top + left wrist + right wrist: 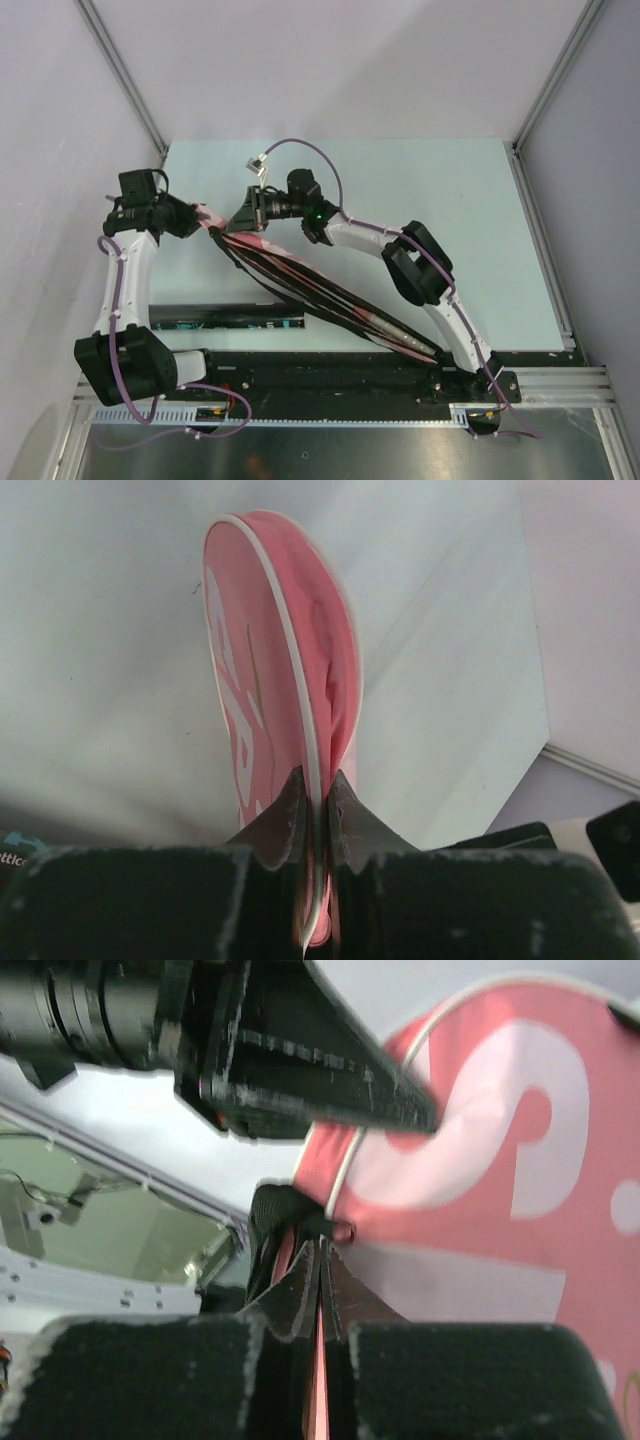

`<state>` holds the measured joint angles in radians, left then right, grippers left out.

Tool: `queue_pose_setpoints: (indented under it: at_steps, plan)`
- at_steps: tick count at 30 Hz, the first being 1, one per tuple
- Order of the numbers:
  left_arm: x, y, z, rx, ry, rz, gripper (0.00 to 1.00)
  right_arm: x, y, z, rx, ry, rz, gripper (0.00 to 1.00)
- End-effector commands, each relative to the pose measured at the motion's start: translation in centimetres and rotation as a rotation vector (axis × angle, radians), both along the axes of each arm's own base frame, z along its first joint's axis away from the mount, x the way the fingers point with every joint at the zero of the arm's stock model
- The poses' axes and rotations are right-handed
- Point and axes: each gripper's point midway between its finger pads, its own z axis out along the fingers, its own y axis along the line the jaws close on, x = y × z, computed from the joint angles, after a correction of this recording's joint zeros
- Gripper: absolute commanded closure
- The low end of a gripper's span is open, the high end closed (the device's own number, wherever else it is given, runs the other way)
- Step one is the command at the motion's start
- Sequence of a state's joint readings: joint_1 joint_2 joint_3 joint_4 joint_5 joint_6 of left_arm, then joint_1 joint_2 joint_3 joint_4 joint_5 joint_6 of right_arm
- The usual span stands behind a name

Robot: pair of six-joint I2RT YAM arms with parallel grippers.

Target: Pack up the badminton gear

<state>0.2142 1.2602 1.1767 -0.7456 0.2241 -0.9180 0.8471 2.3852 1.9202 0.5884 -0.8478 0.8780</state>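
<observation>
The pink racket-shaped bag (300, 275) is held up off the table, running from its rounded head at upper left down to its narrow end at lower right. My left gripper (200, 220) is shut on the white-piped rim of the bag's head (280, 660), which stands pinched between its jaws (318, 790). My right gripper (250, 210) is shut on a thin pink edge of the bag (480, 1160) right beside a black strap (272, 1215); its jaws (322, 1252) meet on that edge. A long black tube (230, 318) lies near the front edge. Rackets and shuttlecocks are out of view.
The pale green table (420, 200) reaches back to the white walls. A black base rail (330, 375) crosses the near edge under the bag's narrow end. The left arm's fingers (330, 1070) show close above the right gripper.
</observation>
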Motion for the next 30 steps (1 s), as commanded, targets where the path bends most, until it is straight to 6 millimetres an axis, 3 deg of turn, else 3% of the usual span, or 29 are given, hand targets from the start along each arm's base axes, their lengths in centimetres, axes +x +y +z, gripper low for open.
queue_pose_setpoints:
  at_steps: [1,2,4,5,7,9,13,14,15,17,19,20,21,24,30]
  plan:
    - [0.8,-1.0,3.6,-0.013,-0.135,-0.041,1.0,-3.3,-1.5,-1.0,-0.056,-0.142,0.038,1.0]
    - [0.8,-1.0,3.4,-0.01,-0.129,-0.038,1.0,-3.4,-1.9,-0.2,-0.064,-0.162,0.018,1.0]
    - [0.8,-0.8,3.3,-0.006,-0.126,-0.03,1.0,-3.9,-2.8,-1.0,-0.093,-0.188,-0.001,1.0]
    - [0.8,-0.6,3.3,0.003,-0.127,-0.024,1.0,-3.8,-3.3,0.1,-0.091,-0.237,-0.041,1.0]
    - [0.7,-0.2,3.3,0.019,-0.131,-0.01,1.0,-4.2,-4.0,-0.6,-0.111,-0.246,-0.059,1.0]
    - [0.7,-0.1,3.6,0.022,-0.138,-0.005,1.0,-3.9,-4.4,0.3,-0.105,-0.28,-0.095,1.0]
    - [0.7,-0.6,4.1,0.019,-0.158,-0.043,1.0,-2.6,-4.0,-0.1,-0.139,-0.338,-0.142,1.0]
    - [0.7,-0.8,4.2,0.037,-0.173,-0.088,1.0,-2.0,-3.6,0.6,-0.151,-0.35,-0.163,1.0]
    - [0.9,-1.1,4.4,0.046,-0.192,-0.123,1.0,-1.6,-3.1,-0.5,-0.176,-0.39,-0.162,0.98]
    - [1.0,-1.6,4.9,0.066,-0.239,-0.191,1.0,-1.0,-2.2,-0.6,-0.215,-0.427,-0.189,0.89]
    - [0.9,-2.2,5.0,0.08,-0.293,-0.242,1.0,-1.4,-1.2,-2.1,-0.265,-0.47,-0.182,0.86]
    - [1.0,-2.4,6.4,0.105,-0.377,-0.278,1.0,-1.4,-1.0,-2.1,-0.27,-0.485,-0.19,0.82]
    - [0.8,-2.6,6.0,0.109,-0.391,-0.292,1.0,-2.1,-0.7,-2.0,-0.267,-0.519,-0.181,0.82]
    - [0.7,-3.1,6.8,0.134,-0.475,-0.328,1.0,-1.6,-0.9,-2.6,-0.292,-0.54,-0.221,0.8]
    - [0.5,-3.5,7.2,0.141,-0.512,-0.369,1.0,0.2,-2.2,-1.7,-0.256,-0.457,-0.213,0.76]
